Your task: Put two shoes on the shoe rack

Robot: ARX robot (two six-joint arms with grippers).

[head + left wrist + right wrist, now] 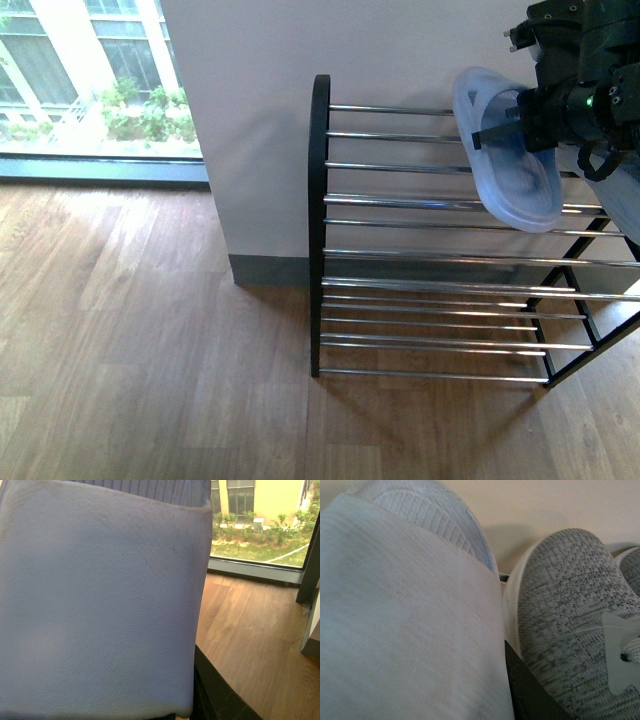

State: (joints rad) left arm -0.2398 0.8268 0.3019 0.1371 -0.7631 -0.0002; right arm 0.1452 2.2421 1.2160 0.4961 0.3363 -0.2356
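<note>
1. Against the pale wall stands the shoe rack [440, 255], its rods bare across the left side and the lower tiers, so there is room to set shoes.
2. Over the rack's upper right rods hangs a pale blue slide [505, 150], strap outward, tilted toe-down, probably for lowering onto a tier.
3. Right gripper [500, 125] is clamped on that slide.
4. Left wrist view fills with a slide strap [100, 600]; whether that gripper's jaws are closed, I cannot tell.
5. A grey sneaker [570, 630] lies just beside.

Rack [420, 200] rods lie bare leftward; a held slide [505, 150] blocks the top tier's right end.
</note>
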